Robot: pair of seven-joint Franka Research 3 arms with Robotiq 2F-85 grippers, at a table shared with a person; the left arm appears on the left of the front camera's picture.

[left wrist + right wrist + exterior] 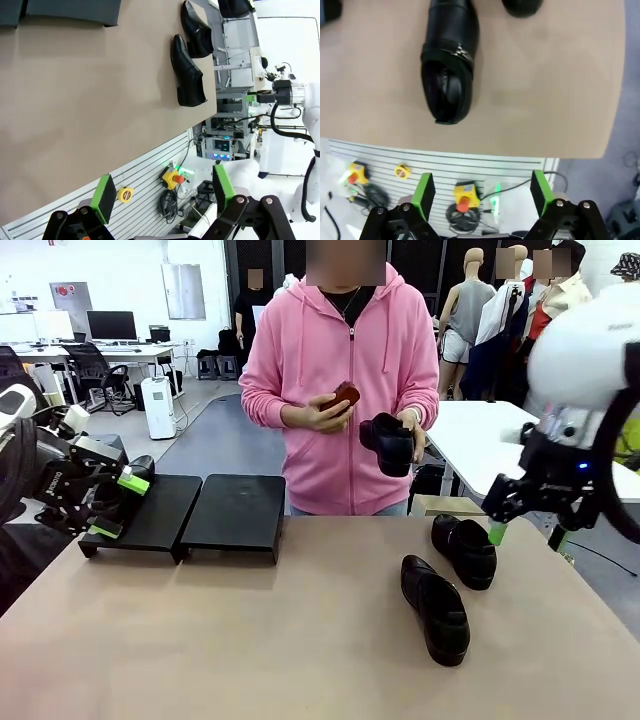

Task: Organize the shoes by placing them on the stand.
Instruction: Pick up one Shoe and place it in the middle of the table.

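On the bench [250, 640], right of centre, lie two of the shoes just beside each other: near shoe [435, 608] and far shoe [465, 550].
- A third shoe [390, 443] is in the person's hand [412, 425] at the far edge, off the bench.
- The stand [235, 510] sits left of centre. Its right platform is bare, and the left platform is partly hidden behind the left claw [120, 506].
- Left claw: fingers apart, nothing between them, well higher than the stand's left platform.
- Right claw [482, 192]: fingers apart, empty, above the bench edge closer to the near shoe.

Handling (judgement):
- The glossy leather is likely slick under the pads.
- Sole and heel look stiff, the upper softer. Probably light enough for one claw.
- Best hold looks like the side wall at the opening, one finger inside and one outside. The polished toe seems likely to slip.
- Set each shoe down flat, sole first.
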